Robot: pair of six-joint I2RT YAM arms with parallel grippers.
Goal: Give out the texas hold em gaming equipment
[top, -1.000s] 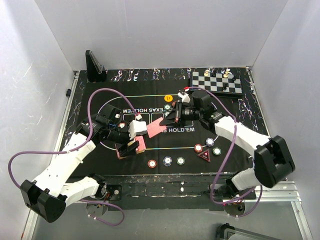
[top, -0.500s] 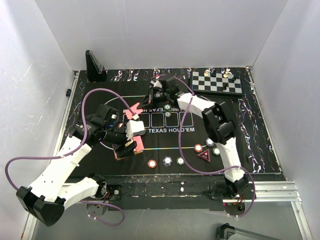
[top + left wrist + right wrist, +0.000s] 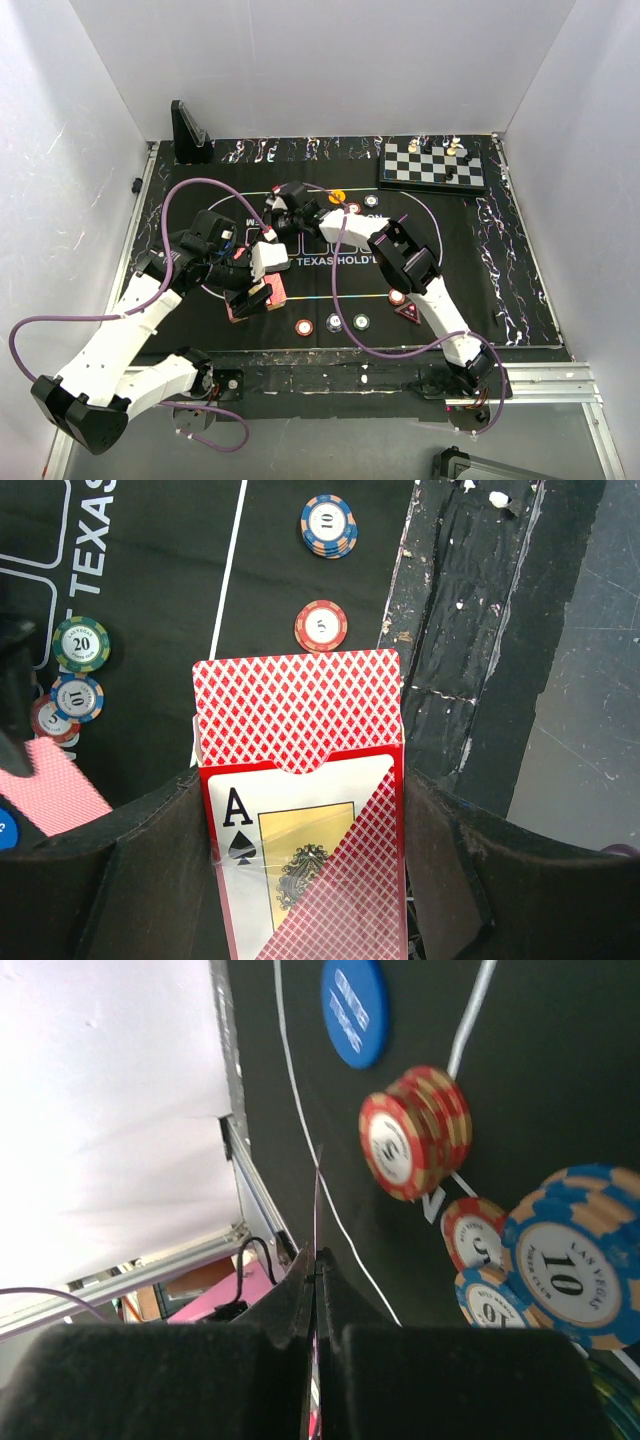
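Now dealing: left gripper (image 3: 300,815) clamped on deck (image 3: 296,705); right gripper (image 3: 315,1258) pinched shut on card (image 3: 316,1200) over mat (image 3: 460,250), just left of centre. Next likely: lay card flat, release.

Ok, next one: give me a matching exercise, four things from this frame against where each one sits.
Things:
1 card box
2 single playing card
3 chessboard
4 red triangular marker

Places:
A far right corner of the table
B pinched edge-on in the right gripper
C near part of the mat, right side
D held in the left gripper

Pairs: 1-D, 2-B, 3-A, 4-C.
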